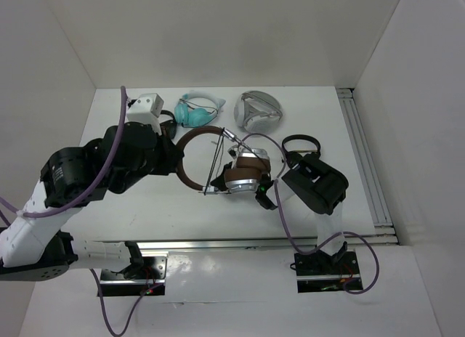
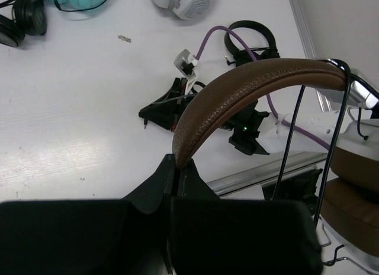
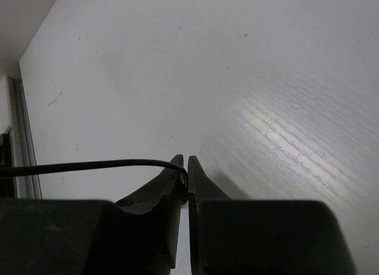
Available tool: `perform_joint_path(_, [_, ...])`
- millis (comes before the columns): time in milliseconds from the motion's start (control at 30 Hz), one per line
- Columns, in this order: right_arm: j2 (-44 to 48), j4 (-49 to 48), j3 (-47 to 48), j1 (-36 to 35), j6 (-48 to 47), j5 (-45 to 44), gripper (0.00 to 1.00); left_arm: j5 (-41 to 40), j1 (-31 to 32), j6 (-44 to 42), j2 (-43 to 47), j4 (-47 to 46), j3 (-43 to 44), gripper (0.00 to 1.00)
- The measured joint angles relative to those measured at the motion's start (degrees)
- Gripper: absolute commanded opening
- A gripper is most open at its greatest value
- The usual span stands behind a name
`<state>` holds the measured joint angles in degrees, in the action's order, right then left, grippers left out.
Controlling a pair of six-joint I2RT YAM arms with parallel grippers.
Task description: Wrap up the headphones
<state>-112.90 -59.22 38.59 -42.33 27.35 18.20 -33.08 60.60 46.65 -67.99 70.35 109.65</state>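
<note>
Overhead, the headphones (image 1: 243, 177) hang over mid-worktop (image 1: 167, 217) between the two arms. A teal pair (image 1: 197, 110), a silver-white object (image 1: 259, 110) and a small black pair (image 1: 301, 143) lie behind them. From up there both grips are buried under the arms' bulk, so neither pincer's state can be read.

The left wrist camera supplies one. The left pincer (image 2: 175, 168) is pressed together on the brown headband (image 2: 254, 79), which rises from between the fingers and curves right to the earcups (image 2: 355, 186).

The right wrist camera supplies the other. The right pincer (image 3: 186, 168) is pinching the thin black cable (image 3: 89, 165), which runs off to the left above bare worktop.

The earcups do not rest on the surface but hang clear of it.
</note>
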Motion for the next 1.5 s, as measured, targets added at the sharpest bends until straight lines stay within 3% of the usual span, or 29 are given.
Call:
perform_joint_path(133, [-0.2, -1.3, -0.2, -0.4, 0.4, -0.5, 0.0, -1.6, 0.0, 0.8, 0.0, 0.6, 0.0, 0.0])
perform_joint_path(333, [0.7, -2.8, -3.5, -1.1, 1.1, -4.2, 0.0, -4.3, -1.1, 2.9, 0.1, 1.6, -0.2, 0.0])
perform_joint_path(467, [5.8, -2.7, -9.6, -5.2, 1.8, -11.8, 0.0, -7.1, -6.3, 5.0, 1.9, 0.9, -4.1, 0.0])
perform_joint_path(667, [13.3, 0.7, -14.3, -16.0, 2.5, -21.4, 0.0, -5.9, -20.0, 5.8, 4.2, -2.6, -10.7, 0.0])
perform_joint_path(933, [22.6, 20.7, -5.5, -30.0, -0.2, -34.6, 0.0, 1.2, -34.3, 5.3, -0.6, -8.5, -12.3, 0.0])
perform_joint_path(1200, [31.4, 42.1, 7.1, -42.7, -5.0, -42.2, 0.0, 6.9, -47.0, 2.6, -1.4, -14.6, -25.8, 0.0])
perform_joint_path(1300, [34.2, 47.0, 10.3, -44.0, -7.4, -41.5, 0.0, 7.3, -48.6, 1.7, -1.6, -16.2, -30.8, 0.0])
perform_joint_path(1500, [38.9, 57.9, 18.8, -44.2, -12.4, -35.9, 0.0, 7.5, -45.9, -0.2, -1.5, -18.4, -38.9, 0.0])
